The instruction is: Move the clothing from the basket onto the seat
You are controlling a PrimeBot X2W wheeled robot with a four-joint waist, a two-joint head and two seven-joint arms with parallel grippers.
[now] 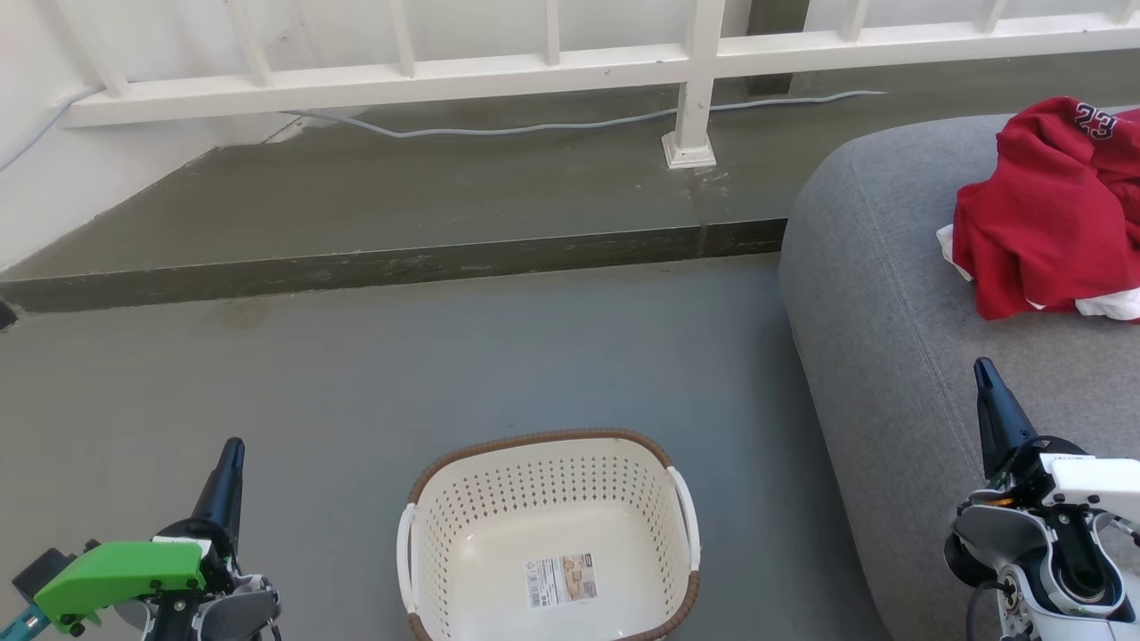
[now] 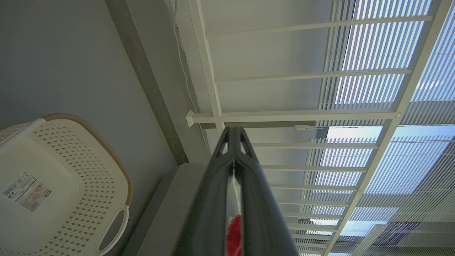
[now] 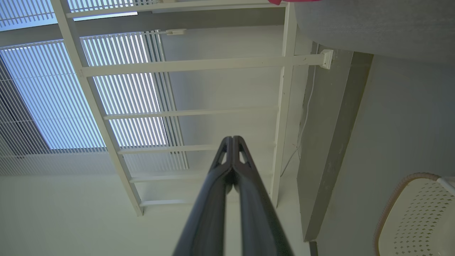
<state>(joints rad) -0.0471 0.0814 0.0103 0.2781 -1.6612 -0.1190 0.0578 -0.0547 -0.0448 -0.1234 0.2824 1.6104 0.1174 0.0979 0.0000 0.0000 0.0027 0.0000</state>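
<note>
The basket (image 1: 534, 481) stands nearest, on the grey floor (image 1: 445, 356) between the two arms. The head view's bottom edge cuts off its near end. Its pale bottom shows, with a barcode sticker (image 1: 559, 580) lying on it. The left gripper (image 1: 233, 448) hangs to the basket's left, apart from it, and much of its body is out of frame. Its wrist view shows the fingers pressed together on nothing. The right gripper (image 1: 982, 369) hovers above the near left part of the seat (image 1: 891, 356), fingers likewise closed together with nothing between them.

The seat runs out of the picture at right and bottom. Its rounded left edge lies near the basket's right handle, with a strip of floor between them. The clothing (image 1: 1042, 223) lies crumpled toward the seat's far end and is clipped by the picture's right edge. White lining peeks out along its near edge, and a printed number shows upright at the top.

Beyond the basket, bare floor reaches a dark step (image 1: 392, 267). A grey cable (image 1: 534, 129) trails under a white railing (image 1: 401, 80), whose top is cut off.
</note>
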